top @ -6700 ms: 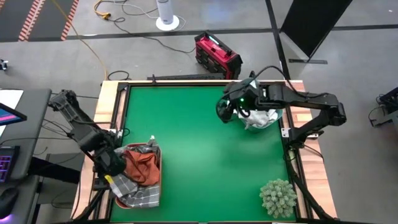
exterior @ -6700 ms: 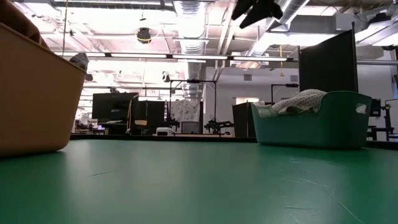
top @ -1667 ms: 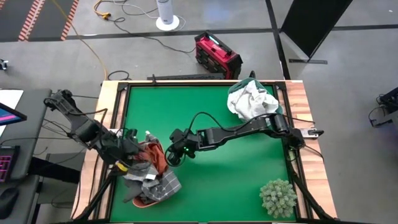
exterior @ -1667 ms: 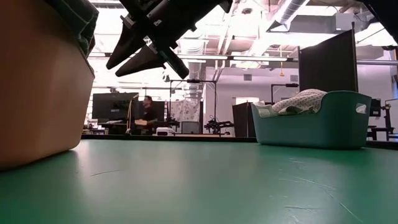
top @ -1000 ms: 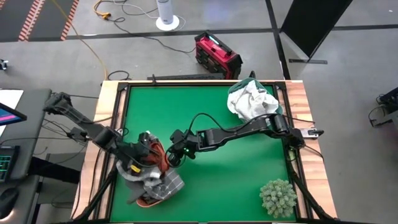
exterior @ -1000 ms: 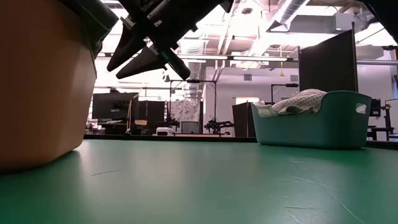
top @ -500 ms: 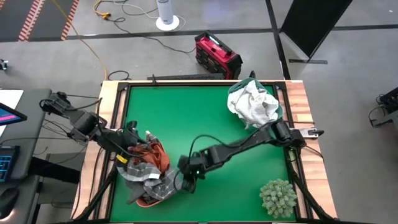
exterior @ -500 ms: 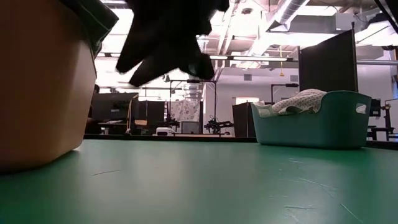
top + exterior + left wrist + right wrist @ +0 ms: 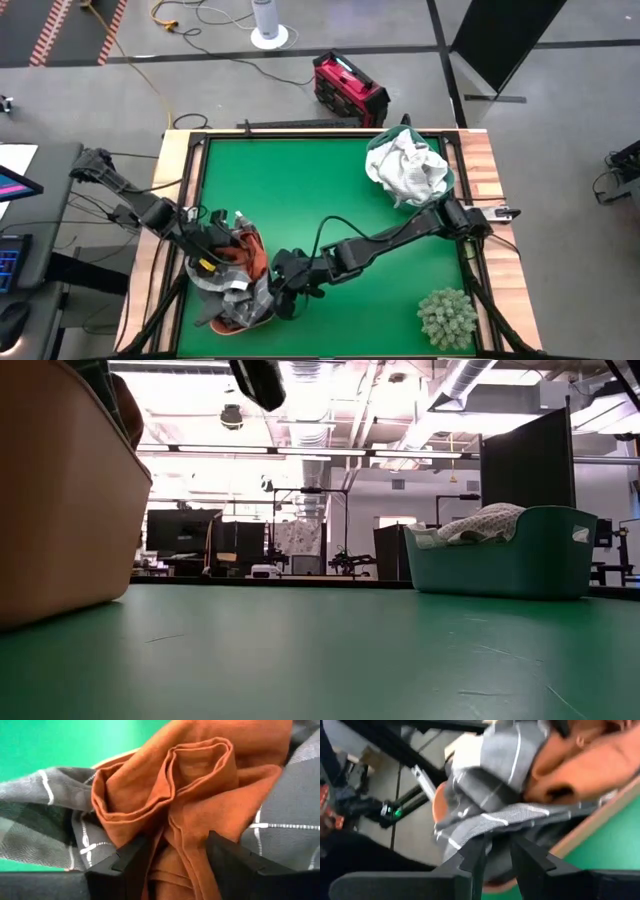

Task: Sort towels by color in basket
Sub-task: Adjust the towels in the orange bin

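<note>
One camera looks straight down over the whole counter (image 9: 330, 200), another sits level at its surface facing the room, and both wrist cameras press close on the towels (image 9: 190, 810) all share.

A rust-orange towel (image 9: 200, 805) fills the middle of the left wrist view, bunched into deep rounded folds that curl around one another. Its lower folds run down between the two dark fingers (image 9: 127, 865) of the left gripper (image 9: 175, 862), which press against the cloth on either side. A grey checked towel (image 9: 45, 820) with thin white lines lies crumpled under and beside the orange one, showing on both sides of it. Green table surface (image 9: 60, 745) shows beyond the cloth, and a thin pale edge runs along the orange towel there.
</note>
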`<control>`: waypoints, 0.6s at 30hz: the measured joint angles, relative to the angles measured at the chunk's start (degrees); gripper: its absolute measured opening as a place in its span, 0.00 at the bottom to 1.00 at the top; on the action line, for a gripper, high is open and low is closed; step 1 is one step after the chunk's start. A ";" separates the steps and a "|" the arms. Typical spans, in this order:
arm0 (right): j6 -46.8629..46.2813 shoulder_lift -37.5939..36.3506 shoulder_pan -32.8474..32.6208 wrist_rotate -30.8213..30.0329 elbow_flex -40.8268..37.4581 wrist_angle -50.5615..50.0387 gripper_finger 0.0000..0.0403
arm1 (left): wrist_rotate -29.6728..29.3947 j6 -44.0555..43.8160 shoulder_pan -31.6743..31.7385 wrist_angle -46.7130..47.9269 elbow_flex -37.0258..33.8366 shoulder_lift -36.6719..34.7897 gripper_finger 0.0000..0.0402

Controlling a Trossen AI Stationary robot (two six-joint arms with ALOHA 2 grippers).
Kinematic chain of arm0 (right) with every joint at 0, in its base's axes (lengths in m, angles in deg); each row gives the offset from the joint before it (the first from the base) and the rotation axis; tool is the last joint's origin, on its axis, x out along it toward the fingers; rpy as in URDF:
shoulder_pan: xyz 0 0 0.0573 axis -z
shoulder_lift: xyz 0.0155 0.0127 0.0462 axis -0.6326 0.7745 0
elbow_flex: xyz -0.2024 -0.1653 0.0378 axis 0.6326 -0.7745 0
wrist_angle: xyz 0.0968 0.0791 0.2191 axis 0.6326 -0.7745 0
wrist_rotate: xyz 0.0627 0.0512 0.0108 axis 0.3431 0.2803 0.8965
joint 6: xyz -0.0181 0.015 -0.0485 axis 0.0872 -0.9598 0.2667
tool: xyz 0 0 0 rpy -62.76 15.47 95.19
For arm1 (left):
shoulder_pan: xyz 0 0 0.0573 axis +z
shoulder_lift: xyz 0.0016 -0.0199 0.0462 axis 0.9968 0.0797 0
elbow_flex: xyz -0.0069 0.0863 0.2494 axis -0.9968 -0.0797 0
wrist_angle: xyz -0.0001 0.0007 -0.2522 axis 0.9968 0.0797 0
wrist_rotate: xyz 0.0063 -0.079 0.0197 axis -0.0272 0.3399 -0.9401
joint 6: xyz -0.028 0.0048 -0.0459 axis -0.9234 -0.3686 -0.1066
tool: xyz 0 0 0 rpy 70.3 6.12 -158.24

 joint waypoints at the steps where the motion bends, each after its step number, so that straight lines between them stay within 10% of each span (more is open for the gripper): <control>1: 0.30 0.13 0.00 -0.59 0.08 0.77 0.29 | -0.02 0.00 0.00 -0.06 -0.29 -0.04 0.47; 18: 14.45 13.83 0.71 -1.80 15.99 5.63 0.29 | -1.57 0.04 0.35 -0.62 -0.94 -1.76 0.47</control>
